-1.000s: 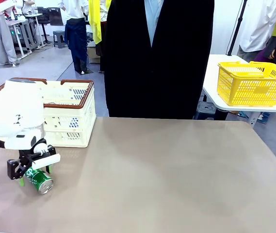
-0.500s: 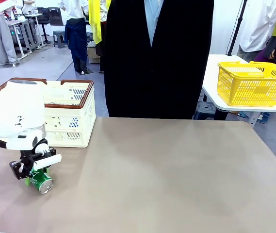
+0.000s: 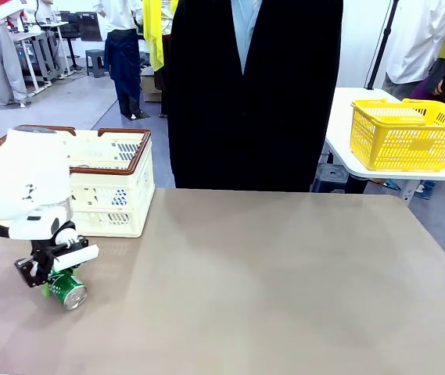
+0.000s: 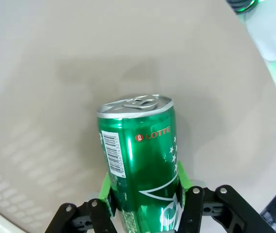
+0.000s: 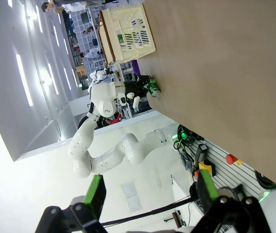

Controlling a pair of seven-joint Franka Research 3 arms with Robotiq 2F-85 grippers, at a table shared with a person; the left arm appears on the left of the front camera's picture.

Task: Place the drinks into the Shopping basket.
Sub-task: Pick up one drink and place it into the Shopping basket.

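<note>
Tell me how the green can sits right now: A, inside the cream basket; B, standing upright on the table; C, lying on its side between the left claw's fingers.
C: the green can lies on its side on the table, the left claw closed around it.

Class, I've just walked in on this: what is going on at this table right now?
The robot's left gripper is closed around a green can lying on its side on the table, near the front left corner. The cream-white shopping basket stands just beyond it, at the table's far left. The right gripper is open and holds nothing. A person in dark clothes stands at the far side, not touching anything.
</note>
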